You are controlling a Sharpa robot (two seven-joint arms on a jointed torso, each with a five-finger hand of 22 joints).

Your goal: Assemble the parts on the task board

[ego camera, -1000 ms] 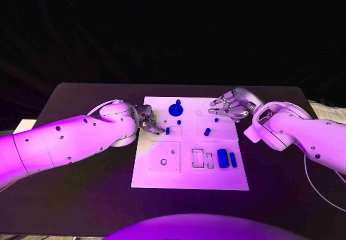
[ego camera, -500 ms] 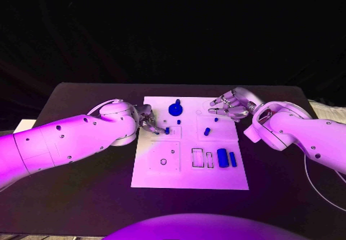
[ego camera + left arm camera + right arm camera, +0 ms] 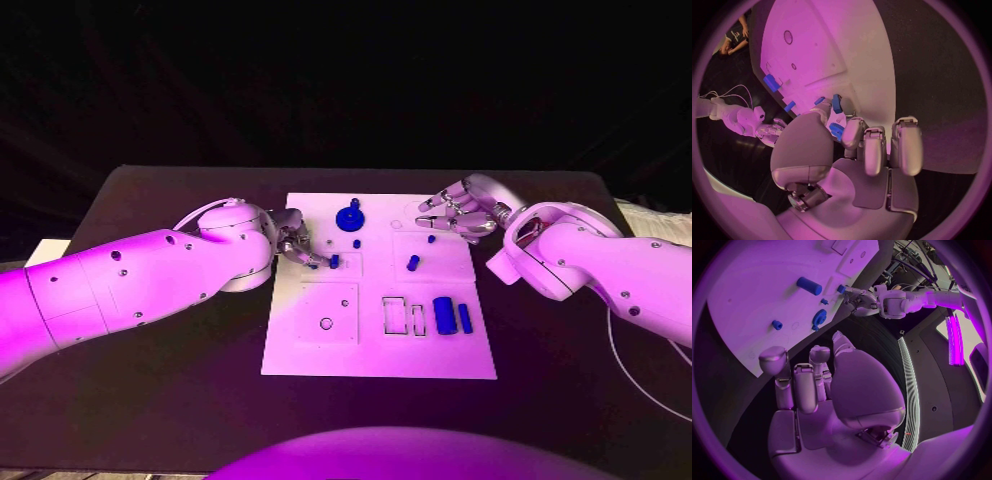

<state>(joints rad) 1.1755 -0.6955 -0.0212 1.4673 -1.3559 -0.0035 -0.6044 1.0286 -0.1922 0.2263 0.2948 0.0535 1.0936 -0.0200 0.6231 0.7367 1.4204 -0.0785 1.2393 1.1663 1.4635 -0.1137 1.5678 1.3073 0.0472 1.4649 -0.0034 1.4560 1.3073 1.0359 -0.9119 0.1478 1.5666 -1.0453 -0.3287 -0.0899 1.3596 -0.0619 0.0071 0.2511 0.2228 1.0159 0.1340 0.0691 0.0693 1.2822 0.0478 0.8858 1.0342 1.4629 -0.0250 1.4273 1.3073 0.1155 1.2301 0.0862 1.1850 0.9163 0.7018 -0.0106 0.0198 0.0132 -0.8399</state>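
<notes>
From the head view, the left robot hand (image 3: 299,250) pinches a small blue part (image 3: 335,261) at the task board's (image 3: 378,355) left edge, likely to seat it. The left wrist view shows that part (image 3: 836,104) between its fingertips. The right wrist view shows the right robot hand (image 3: 811,375) loosely curled, holding nothing, beside the board.

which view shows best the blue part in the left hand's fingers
The left wrist view: the blue part stands up between the left hand's fingertips, close and unobstructed. The head view shows it small at the board's left edge; the right wrist view shows it tiny.
</notes>
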